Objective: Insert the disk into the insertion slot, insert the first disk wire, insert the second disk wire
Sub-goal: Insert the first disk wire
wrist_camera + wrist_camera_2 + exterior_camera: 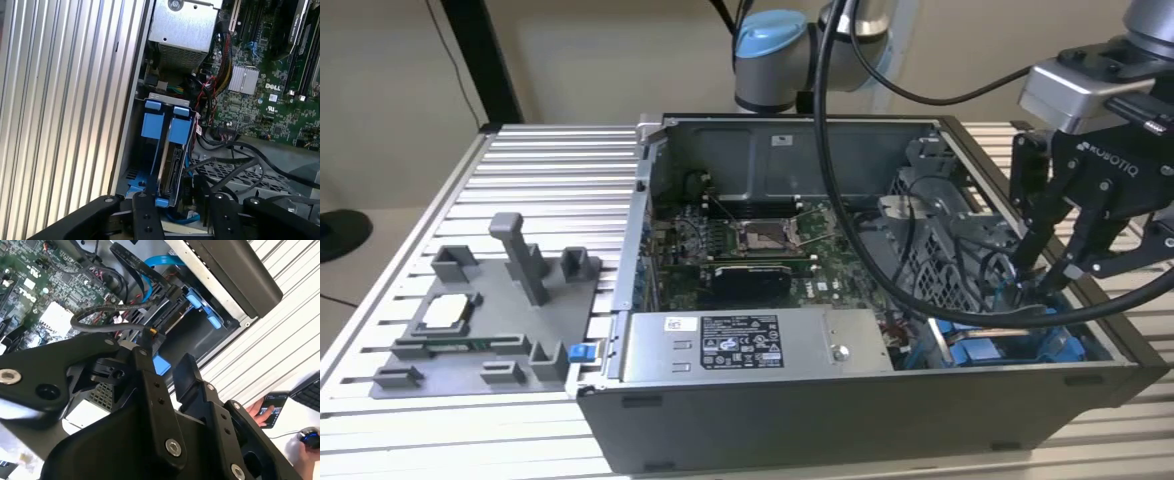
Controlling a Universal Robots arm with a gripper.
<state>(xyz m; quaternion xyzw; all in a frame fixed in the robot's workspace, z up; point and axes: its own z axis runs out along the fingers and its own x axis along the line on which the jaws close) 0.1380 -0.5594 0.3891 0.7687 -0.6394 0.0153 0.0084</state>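
The disk (175,160) stands on edge inside the insertion slot (152,125), its blue carrier (181,127) level with the slot's blue rails and its connector edge showing. My gripper (175,200) hangs just above the disk's near end with its fingers apart, one on each side and nothing held between them. In the second wrist view the gripper (167,357) straddles a blue tab (160,364). A thin black wire with a small connector (150,331) lies against one fingertip (142,347), and a flat blue cable (160,262) loops behind. In the exterior view the gripper (1057,275) reaches into the case's right corner.
The open computer case (854,420) holds a grey box with a sticker (747,345), a motherboard (747,250) and a perforated cage (947,230). A grey fixture (480,320) sits on the ribbed table (547,180). A thick black cable (854,230) crosses the case. A hand (260,410) rests off the table.
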